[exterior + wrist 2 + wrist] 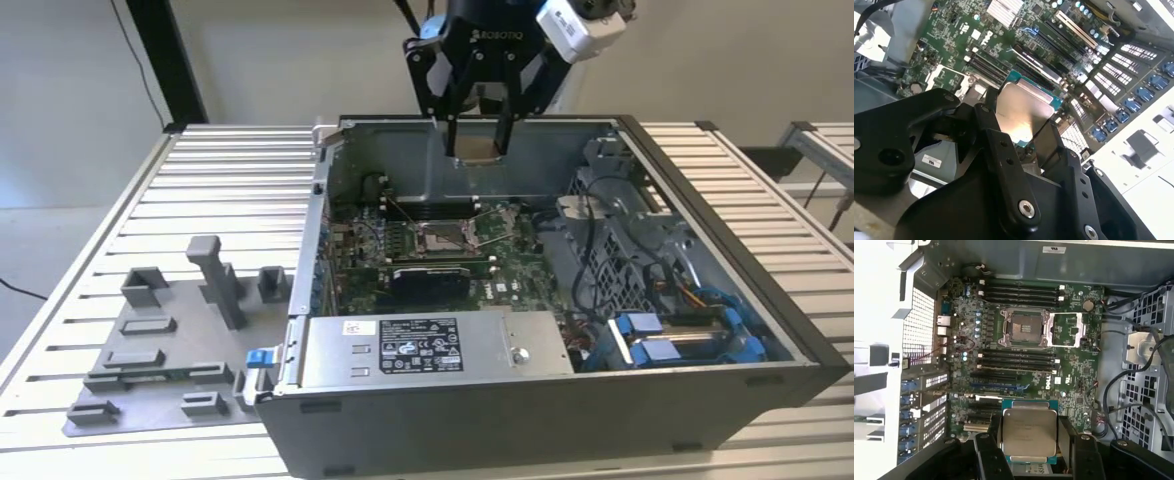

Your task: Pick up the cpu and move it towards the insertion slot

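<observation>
Pinching the cpu (1029, 434) by opposite edges, gripper (479, 140) hangs above the open case, insertion slot (1023, 328) below. Item: light, rigid, probably fragile underneath; edge-hold only.

Exterior view: elevated, set back, facing open computer case (534, 300) on bench (200, 180). First wrist view: straight down on motherboard (1019, 360), from well above. Second wrist view: oblique, close. Both wrist views share motherboard.
</observation>
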Robot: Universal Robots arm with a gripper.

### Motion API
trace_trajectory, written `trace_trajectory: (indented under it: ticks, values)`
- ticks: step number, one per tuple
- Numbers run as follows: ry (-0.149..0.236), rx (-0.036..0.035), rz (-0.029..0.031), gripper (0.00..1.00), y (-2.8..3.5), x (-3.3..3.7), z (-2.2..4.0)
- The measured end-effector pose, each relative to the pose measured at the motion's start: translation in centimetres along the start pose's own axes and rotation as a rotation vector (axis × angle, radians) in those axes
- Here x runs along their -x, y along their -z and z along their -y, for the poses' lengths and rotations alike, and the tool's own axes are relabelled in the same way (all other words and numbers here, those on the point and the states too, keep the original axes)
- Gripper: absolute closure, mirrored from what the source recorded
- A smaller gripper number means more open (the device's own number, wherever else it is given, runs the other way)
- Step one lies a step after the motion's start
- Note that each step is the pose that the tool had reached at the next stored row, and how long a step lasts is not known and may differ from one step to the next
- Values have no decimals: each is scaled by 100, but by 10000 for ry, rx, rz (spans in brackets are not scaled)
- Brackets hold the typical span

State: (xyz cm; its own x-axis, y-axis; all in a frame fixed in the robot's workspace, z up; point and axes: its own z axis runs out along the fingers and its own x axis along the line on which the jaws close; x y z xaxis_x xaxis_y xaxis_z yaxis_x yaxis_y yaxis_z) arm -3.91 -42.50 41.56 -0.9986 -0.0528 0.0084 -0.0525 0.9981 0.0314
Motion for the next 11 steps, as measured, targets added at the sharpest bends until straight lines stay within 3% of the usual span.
trace_trajectory:
  ticks: [6,11]
  values:
    - [0,0,1,100,-3,6,-69]
    - [0,0,0,100,-8,11,-162]
